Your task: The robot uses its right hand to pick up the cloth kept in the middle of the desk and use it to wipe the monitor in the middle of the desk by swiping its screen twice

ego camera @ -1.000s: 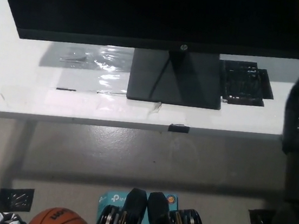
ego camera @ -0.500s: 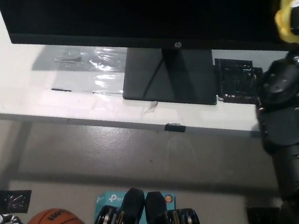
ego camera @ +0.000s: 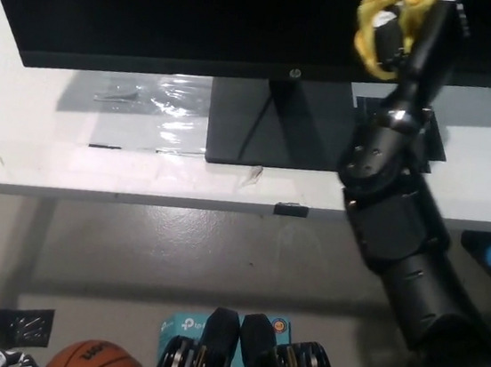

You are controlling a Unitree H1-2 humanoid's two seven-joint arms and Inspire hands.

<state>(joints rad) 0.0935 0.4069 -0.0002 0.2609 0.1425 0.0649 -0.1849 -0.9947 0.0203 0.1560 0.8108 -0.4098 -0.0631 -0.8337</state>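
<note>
One black arm fills the 4 o'clock side of the head view and reaches up to about 1 o'clock, where the right hand (ego camera: 412, 29) is closed around a yellow cloth (ego camera: 377, 40) pressed against the dark screen of the monitor (ego camera: 187, 6); how tightly it grips is hard to judge at the frame's top edge. Just below, the monitor's square stand (ego camera: 275, 124) sits on the white desk (ego camera: 35, 149), and the forearm crosses its right side, also covering most of a black slotted object (ego camera: 430, 139) at 3 o'clock. Clear plastic wrap (ego camera: 149, 96) lies left of the stand. At 7 o'clock an orange basketball (ego camera: 94, 362) rests on the floor, with a sliver of the white left hand (ego camera: 4, 358) beside it, too little to read.
</note>
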